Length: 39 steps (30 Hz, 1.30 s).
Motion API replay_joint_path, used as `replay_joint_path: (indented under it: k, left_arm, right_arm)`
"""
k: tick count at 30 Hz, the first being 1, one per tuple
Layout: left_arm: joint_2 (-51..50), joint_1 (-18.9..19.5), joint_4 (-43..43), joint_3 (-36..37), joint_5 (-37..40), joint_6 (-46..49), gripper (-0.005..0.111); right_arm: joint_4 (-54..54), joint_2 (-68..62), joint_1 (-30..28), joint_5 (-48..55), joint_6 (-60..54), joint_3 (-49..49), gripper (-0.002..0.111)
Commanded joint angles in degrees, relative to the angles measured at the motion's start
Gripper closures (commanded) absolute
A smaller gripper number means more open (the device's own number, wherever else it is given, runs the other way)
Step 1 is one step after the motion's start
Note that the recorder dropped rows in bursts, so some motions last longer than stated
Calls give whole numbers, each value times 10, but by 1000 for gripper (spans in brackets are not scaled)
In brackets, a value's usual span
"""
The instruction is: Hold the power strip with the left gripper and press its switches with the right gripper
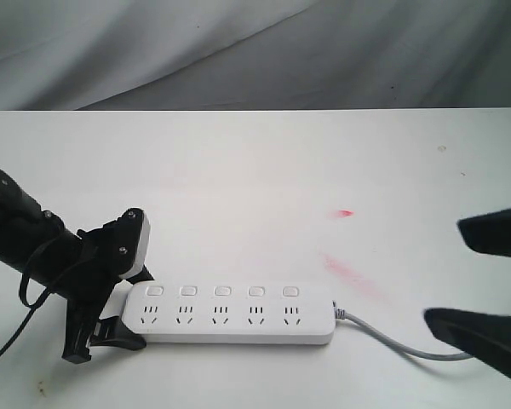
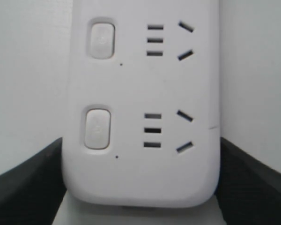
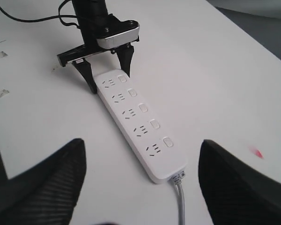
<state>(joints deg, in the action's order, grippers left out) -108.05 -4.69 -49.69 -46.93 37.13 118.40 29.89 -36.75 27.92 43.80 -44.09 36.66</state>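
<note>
White power strip point(image 1: 238, 313) lies flat on the white desk point(image 1: 238, 187), clamped at one end, with the other end effector open beside it.

The left end effector point(image 1: 136, 308) straddles the strip's rounded end opposite the cord. The left wrist view shows one black finger point(image 2: 33, 183) pressed against each long edge, so it is closed on the strip. Five square switches point(image 1: 222, 291) sit in a row along the far edge, one above each socket set. The grey cord point(image 1: 392, 339) leaves the other end and trails toward the right end effector point(image 1: 443, 271). Its two dark fingers are spread wide past the cord end, clear of the switches. Two red marks point(image 1: 347, 213) stain the desk just behind the cord end.
</note>
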Motion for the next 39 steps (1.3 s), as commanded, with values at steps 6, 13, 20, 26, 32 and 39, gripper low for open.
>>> replay_joint_path:
  k: [6,13,20,26,32,39]
  left_arm:
    - [-5,-2,5,1,-24,6,43]
    - [-5,-2,5,1,-24,6,43]
    - [-5,-2,5,1,-24,4,43]
    - [-5,-2,5,1,-24,4,43]
    - [-5,-2,5,1,-24,6,43]
    - [-5,-2,5,1,-24,6,43]
  right_arm:
    - [-23,105,1,15,41,-39,45]
    - [-23,105,1,10,41,-39,45]
    - [-23,105,1,11,41,-39,51]
    - [-23,105,1,8,41,-39,93]
    - [-10,105,1,-11,63,-39,108]
    - [-32,105,1,-24,65,-39,108]
